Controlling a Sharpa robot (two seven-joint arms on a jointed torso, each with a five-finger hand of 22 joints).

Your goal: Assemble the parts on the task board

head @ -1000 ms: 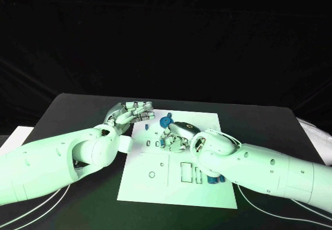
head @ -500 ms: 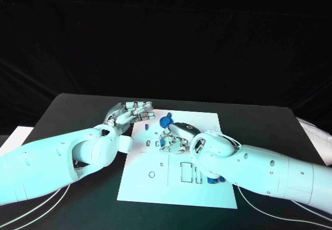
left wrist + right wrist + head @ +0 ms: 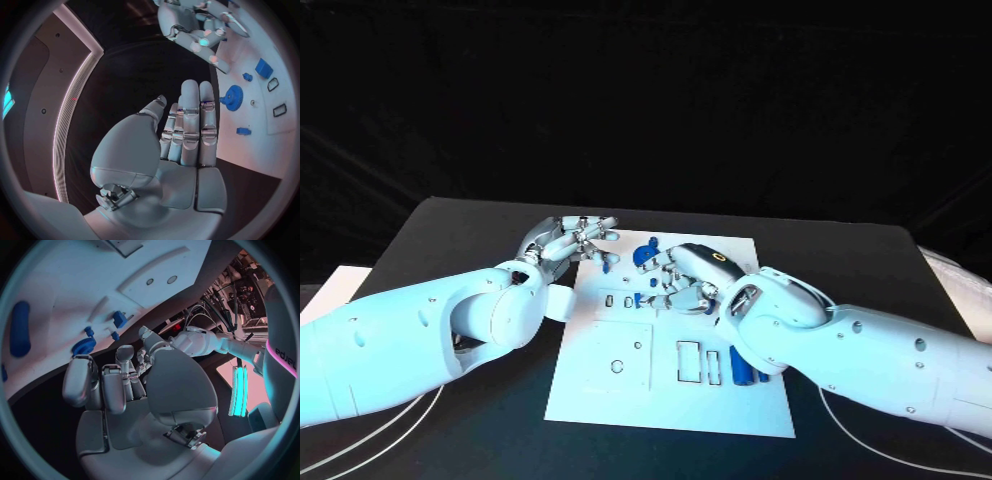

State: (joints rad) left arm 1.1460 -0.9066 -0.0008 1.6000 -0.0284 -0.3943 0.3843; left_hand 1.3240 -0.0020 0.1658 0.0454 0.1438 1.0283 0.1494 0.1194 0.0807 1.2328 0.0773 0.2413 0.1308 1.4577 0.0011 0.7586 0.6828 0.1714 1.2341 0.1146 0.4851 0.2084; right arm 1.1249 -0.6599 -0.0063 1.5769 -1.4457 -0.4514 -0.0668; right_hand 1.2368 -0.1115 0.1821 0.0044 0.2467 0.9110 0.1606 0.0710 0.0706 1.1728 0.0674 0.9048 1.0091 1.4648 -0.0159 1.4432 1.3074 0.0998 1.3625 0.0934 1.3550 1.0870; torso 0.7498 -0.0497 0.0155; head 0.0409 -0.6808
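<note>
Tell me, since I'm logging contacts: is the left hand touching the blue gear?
Apart. The left wrist view shows the left hand with fingers straight and dark table plainly between its fingertips and the blue gear on the board.

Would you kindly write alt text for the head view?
Both silver robot hands hover over the far end of a white task board: the left hand at its corner, the right hand above small blue parts, on a black table.
</note>
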